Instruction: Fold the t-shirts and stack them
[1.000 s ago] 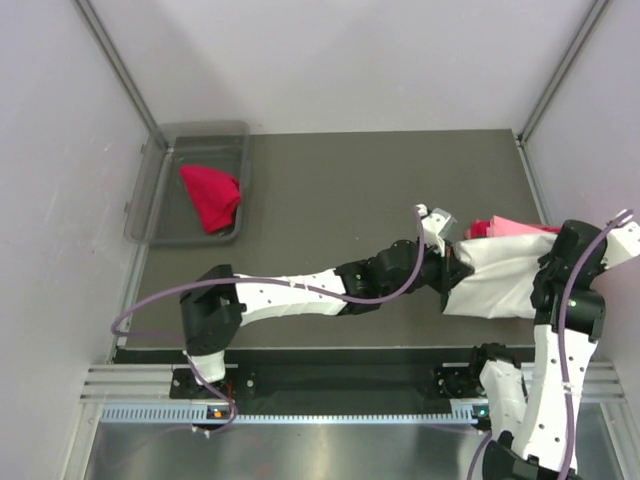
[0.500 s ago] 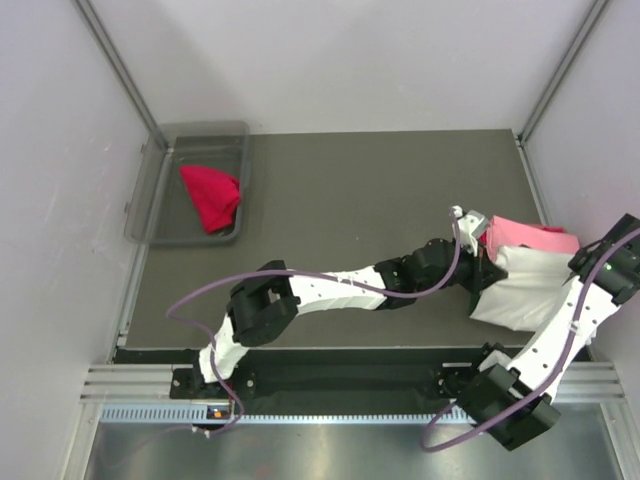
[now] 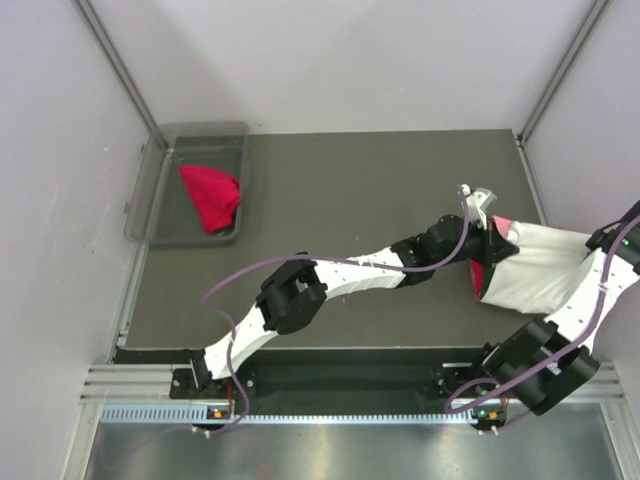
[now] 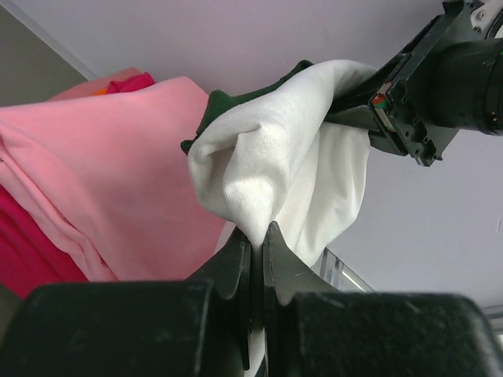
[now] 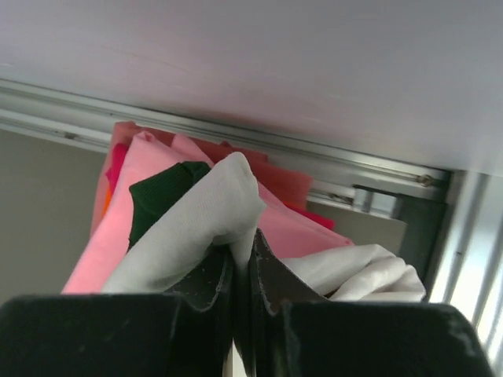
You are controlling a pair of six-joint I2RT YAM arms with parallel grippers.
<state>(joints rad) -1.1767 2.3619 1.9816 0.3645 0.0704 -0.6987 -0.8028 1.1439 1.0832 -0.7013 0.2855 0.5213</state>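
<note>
White t-shirt (image 3: pixel 540 275) atop pink t-shirt (image 4: pixel 118 157)

Pile mostly buried — edges cropped
From above, the white shirt (image 3: pixel 535 275) covers the pink shirt (image 4: pixel 102 157) and the red shirt (image 4: pixel 23 251) beneath it, leaving slivers; its folds hide the tips of the right gripper (image 5: pixel 241 255) — the right arm (image 3: pixel 612 262) runs off the frame's edge.
</note>
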